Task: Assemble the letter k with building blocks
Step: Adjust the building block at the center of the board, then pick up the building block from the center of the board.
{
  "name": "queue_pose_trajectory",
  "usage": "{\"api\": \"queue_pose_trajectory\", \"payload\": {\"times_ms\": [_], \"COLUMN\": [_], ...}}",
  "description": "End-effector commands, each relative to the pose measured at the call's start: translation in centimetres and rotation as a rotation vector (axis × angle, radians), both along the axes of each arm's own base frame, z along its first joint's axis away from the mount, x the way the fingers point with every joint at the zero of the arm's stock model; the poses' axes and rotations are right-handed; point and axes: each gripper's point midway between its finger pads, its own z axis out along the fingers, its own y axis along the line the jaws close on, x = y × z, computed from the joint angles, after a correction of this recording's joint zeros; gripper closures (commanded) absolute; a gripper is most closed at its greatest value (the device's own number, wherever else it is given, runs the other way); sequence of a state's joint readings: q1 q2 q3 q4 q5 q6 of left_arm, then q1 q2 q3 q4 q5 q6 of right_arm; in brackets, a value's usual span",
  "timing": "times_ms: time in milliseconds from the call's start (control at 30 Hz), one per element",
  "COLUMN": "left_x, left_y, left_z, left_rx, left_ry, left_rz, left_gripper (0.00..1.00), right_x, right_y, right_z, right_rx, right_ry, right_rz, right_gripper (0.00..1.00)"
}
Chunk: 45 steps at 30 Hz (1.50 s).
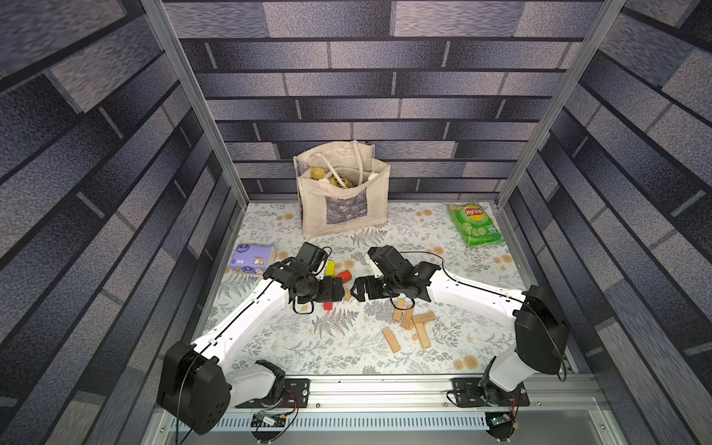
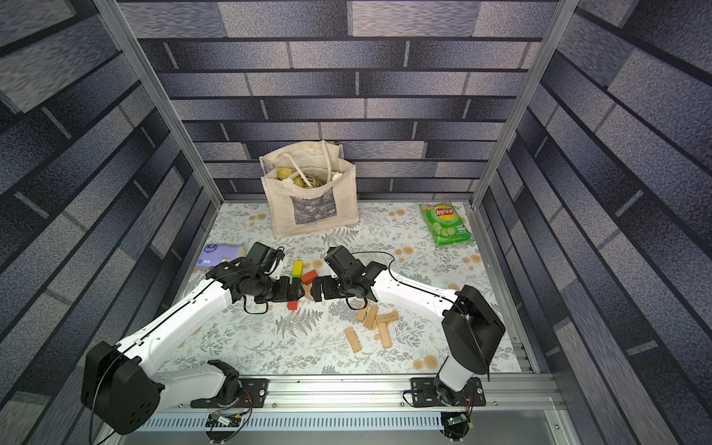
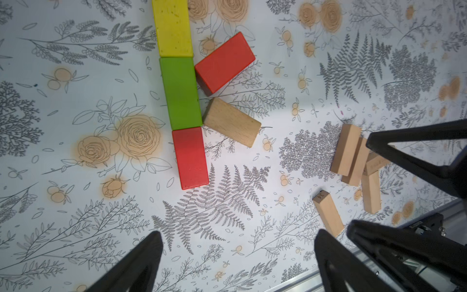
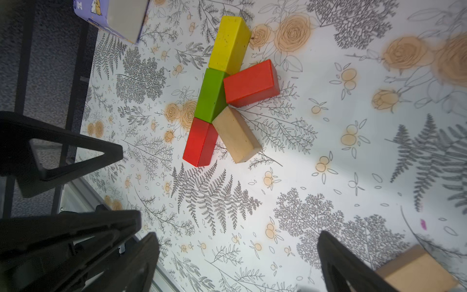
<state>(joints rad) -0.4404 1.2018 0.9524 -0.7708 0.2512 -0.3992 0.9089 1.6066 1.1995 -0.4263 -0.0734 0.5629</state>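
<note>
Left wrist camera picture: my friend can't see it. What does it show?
A flat letter K of blocks lies on a flowery table: yellow block, green block and red block in a line, with a slanted red block and a tan block against the green one. Loose tan blocks lie nearby, and the open left gripper hangs over the table.

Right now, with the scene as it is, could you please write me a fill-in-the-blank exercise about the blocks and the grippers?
In the stem of the letter k, the block between the yellow block and the red end block is ____.
Beside the slanted red block, the other arm is a ____ block.
Away from the letter lie ____ loose tan blocks.
The left gripper and the right gripper are both ____.
Missing words: green, tan, five, open.
</note>
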Motion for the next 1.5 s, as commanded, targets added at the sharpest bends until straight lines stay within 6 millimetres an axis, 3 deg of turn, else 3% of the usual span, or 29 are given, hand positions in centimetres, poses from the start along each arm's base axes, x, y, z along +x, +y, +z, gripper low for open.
{"api": "queue_pose_trajectory", "payload": {"times_ms": [0,100,233,467,733,867,1033,1467], "left_x": [-0.6,-0.7,-1.0,-0.8,-0.4,0.1,0.6,0.6], "left_y": [-1.2,-2.8,-4.6,-5.7,-5.8,-5.9,-5.9,-3.3], "left_z": [1.6,2.1,1.4,-0.1,-1.6,-1.6,-0.5,0.0], "left_rx": [-0.092,-0.197,-0.263,-0.243,-0.202,-0.203,-0.261,-0.305], "left_ry": [-0.061,-0.066,-0.029,0.023,0.074,0.077,0.076,0.077], "left_rz": [-0.089,-0.125,-0.171,-0.186,-0.223,-0.228,-0.221,-0.178], "left_gripper": [0.0,0.0,0.0,0.0,0.0,0.0,0.0,0.0], "right_x": [0.0,0.0,-1.1,-2.1,-1.4,-1.4,-1.6,-1.8], "right_y": [-4.2,-7.1,-10.7,-13.0,-10.6,-9.8,-8.8,-9.8], "right_z": [0.3,-1.2,-5.1,-7.1,-7.5,-8.1,-8.7,-9.8], "right_rx": [-0.187,-0.259,-0.318,-0.339,-0.281,-0.273,-0.234,-0.319], "right_ry": [-0.068,-0.047,0.036,0.064,0.111,0.152,0.196,0.229], "right_rz": [0.003,-0.07,-0.189,-0.296,-0.298,-0.311,-0.317,-0.353], "right_gripper": [0.0,0.0,0.0,0.07,0.31,0.37,0.41,0.51]}}
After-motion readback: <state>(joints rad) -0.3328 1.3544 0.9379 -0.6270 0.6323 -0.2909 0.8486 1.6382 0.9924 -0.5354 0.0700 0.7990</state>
